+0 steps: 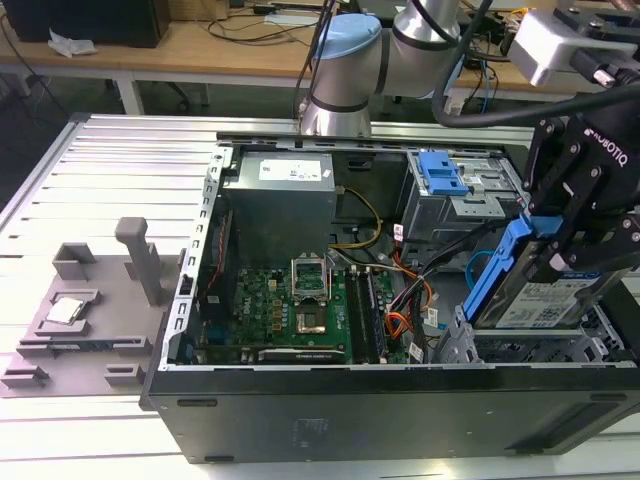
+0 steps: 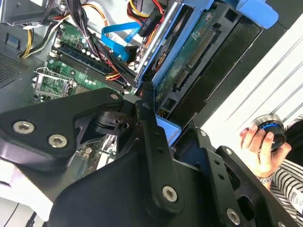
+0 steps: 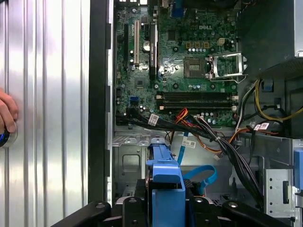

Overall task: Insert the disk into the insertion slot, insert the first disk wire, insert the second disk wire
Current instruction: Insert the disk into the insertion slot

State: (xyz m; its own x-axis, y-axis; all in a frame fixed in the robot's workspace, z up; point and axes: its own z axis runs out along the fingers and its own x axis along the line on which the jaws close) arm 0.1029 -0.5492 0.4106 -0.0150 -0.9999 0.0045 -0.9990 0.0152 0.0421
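The pincer [image 1: 556, 258] is clamped on the disk [image 1: 528, 298], fingers closed on its blue carrier [image 3: 165, 182]. It holds it tilted on edge over the insertion slot [image 1: 455, 345], at the exterior view's right end of the case [image 1: 400, 420]. Honestly can't make out if the lower edge sits in a bay or just on top. The second wrist view shows the disk's green board [image 2: 199, 56]. There's also a person's hand [image 2: 258, 149] on some round thing [image 2: 270, 127], partly cut off.

My exterior view looks down from above the open computer case [image 1: 400, 410]; both wrist views sit close, sharing its motherboard [image 3: 189, 61] [image 2: 61, 71].
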